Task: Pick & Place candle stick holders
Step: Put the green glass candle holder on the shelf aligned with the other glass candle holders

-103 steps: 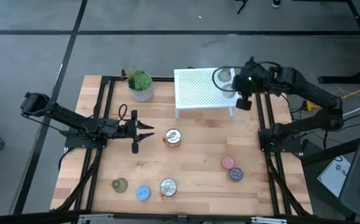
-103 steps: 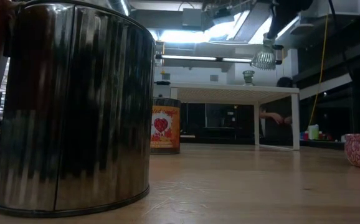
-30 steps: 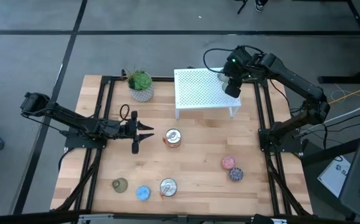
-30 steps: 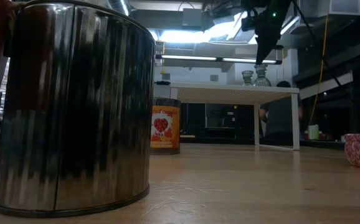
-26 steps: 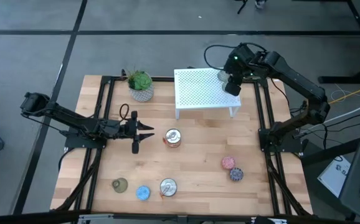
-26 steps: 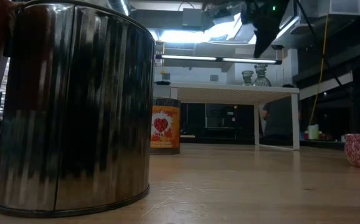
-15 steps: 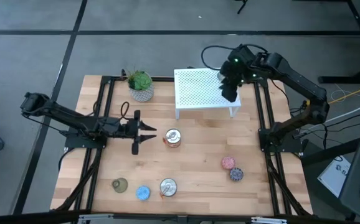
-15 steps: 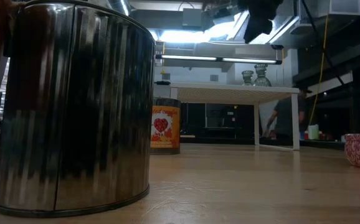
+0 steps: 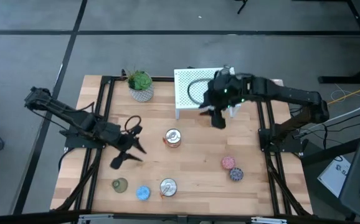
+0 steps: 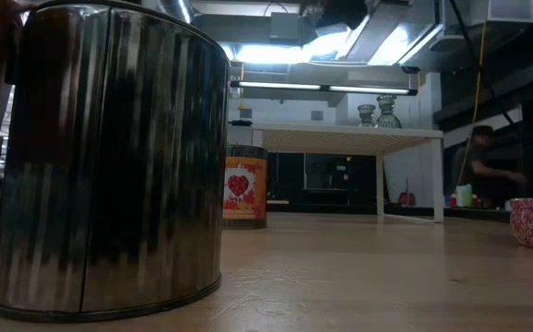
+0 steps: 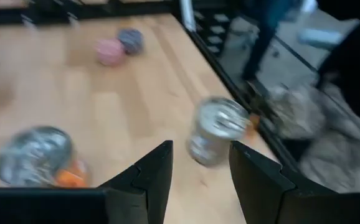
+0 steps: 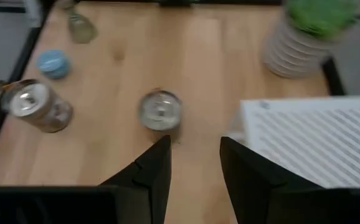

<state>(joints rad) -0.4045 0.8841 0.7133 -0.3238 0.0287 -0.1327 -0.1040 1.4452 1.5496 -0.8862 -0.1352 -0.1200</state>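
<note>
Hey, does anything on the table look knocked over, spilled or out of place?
Nothing stands out. The two candle holders on the white shelf stand upright, so do the near can and the far can, and nothing is spilled.

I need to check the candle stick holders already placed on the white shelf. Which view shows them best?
The low view: two candle stick holders stand side by side, upright, on the white shelf. In the high view the right arm covers that spot. Neither wrist view shows them; the right wrist view catches only the shelf's top.
</note>
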